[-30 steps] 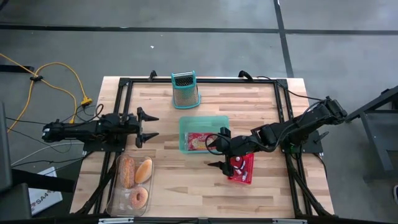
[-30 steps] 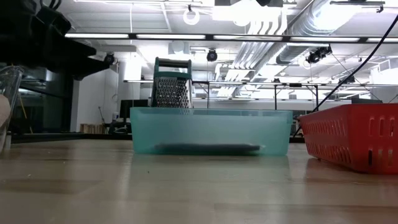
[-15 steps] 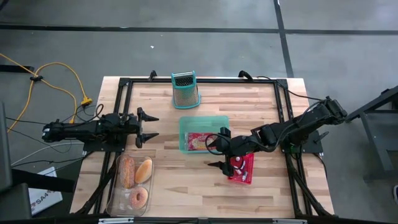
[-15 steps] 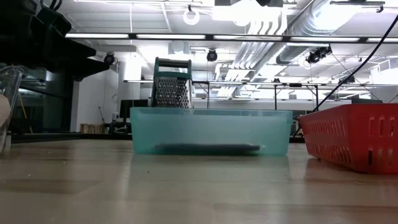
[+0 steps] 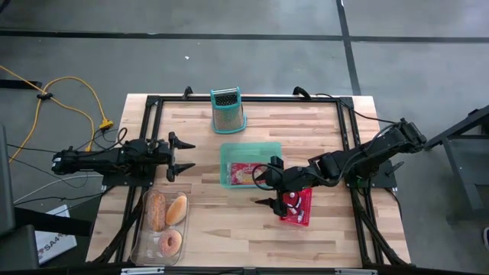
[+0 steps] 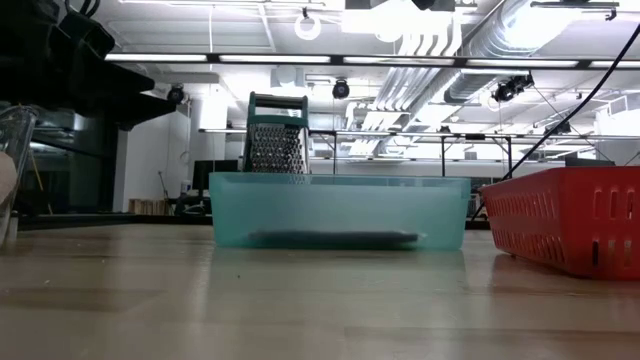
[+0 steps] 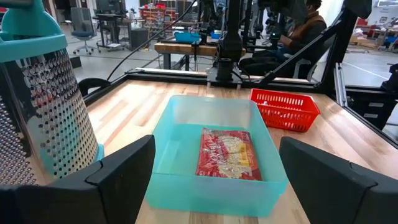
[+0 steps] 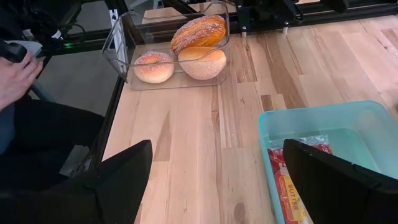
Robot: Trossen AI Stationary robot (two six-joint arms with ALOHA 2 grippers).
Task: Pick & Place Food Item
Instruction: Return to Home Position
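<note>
Inside the transparent bin, at the table's left side, lie three baked items: one sugar-dusted doughnut, one pale oblong bun and one long browned bread, the two breads side by side. Mid-table sits one teal bin holding one red packet. One red basket stands just beside it, and one grater stands behind. The left gripper hovers near the transparent bin, jaws spread and empty. The right gripper hangs between the teal bin and the basket, also spread and empty.
</note>
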